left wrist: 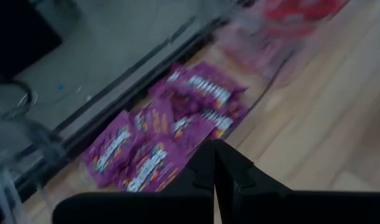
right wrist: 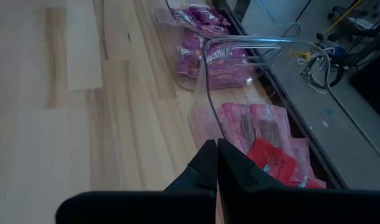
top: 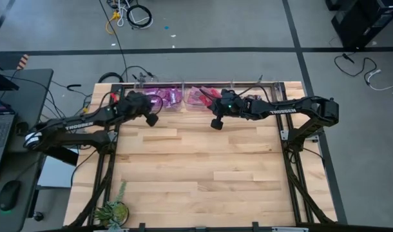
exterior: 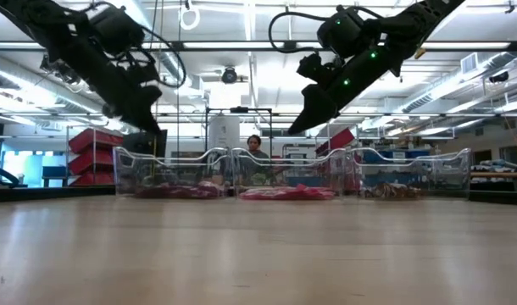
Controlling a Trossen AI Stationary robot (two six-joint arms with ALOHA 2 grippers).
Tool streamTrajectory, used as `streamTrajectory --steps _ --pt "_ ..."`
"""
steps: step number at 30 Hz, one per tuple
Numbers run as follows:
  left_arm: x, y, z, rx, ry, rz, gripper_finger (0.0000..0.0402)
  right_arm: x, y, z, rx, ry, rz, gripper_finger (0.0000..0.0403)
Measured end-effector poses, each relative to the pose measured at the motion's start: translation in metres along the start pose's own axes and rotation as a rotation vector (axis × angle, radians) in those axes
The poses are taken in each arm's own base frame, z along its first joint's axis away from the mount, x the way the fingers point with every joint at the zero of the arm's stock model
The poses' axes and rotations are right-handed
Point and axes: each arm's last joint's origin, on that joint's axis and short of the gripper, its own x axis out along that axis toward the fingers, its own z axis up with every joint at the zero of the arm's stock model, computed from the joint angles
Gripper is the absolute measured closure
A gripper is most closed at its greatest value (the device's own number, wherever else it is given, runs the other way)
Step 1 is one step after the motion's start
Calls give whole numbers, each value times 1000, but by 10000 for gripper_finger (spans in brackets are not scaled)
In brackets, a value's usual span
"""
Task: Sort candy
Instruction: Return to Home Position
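Purple candy packets (left wrist: 171, 134) lie piled in a clear bin (top: 161, 98) at the table's far edge; the right wrist view shows them too (right wrist: 209, 50). Red and pink packets (right wrist: 265, 146) fill the bin beside it (top: 200, 98). Dark packets (exterior: 394, 191) lie in a third bin to the right. My left gripper (top: 152, 120) (left wrist: 213, 163) hangs shut and empty above the table, just near of the purple bin. My right gripper (top: 216, 124) (right wrist: 216, 162) is shut and empty too, above the table near the red bin.
Three clear bins (exterior: 292, 174) stand in a row along the table's far edge. A small potted plant (top: 113, 209) sits at the near left corner. Bare wooden tabletop (top: 203, 174) spreads on the near side of both grippers. A person (exterior: 254, 148) stands behind the bins.
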Motion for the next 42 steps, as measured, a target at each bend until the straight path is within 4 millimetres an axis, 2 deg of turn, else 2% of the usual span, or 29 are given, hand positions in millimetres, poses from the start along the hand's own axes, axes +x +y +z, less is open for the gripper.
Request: streamTrajectory --steps 2,5,9,12,16,20,26,31,35,42 --pt "-7 -4 4 5 -48 -42 401 0 0 0 -2 -6 15 403" --pt "-13 -14 7 2 -200 -183 401 0 4 0 -12 -54 132 403" --pt "-12 -29 -7 20 -437 -401 401 0 12 -7 -20 -197 216 403" --pt "-12 -35 -19 16 -558 -490 401 -1 18 -14 -5 -260 224 403" --pt "-14 -37 -31 15 -619 -528 401 -5 33 -25 0 -292 191 403" --pt "-16 -41 -35 61 -630 -550 401 -12 50 -39 -33 -335 128 403" --pt "-20 -44 -36 109 -645 -565 401 -45 55 -59 -17 -385 78 403" --pt "-23 -41 -39 115 -617 -557 401 -78 43 -73 40 -457 135 403" --pt "-27 -39 -39 112 -625 -557 401 -95 35 -86 65 -427 136 403" --pt "-33 -34 -45 127 -577 -543 401 -122 27 -101 84 -485 95 403"
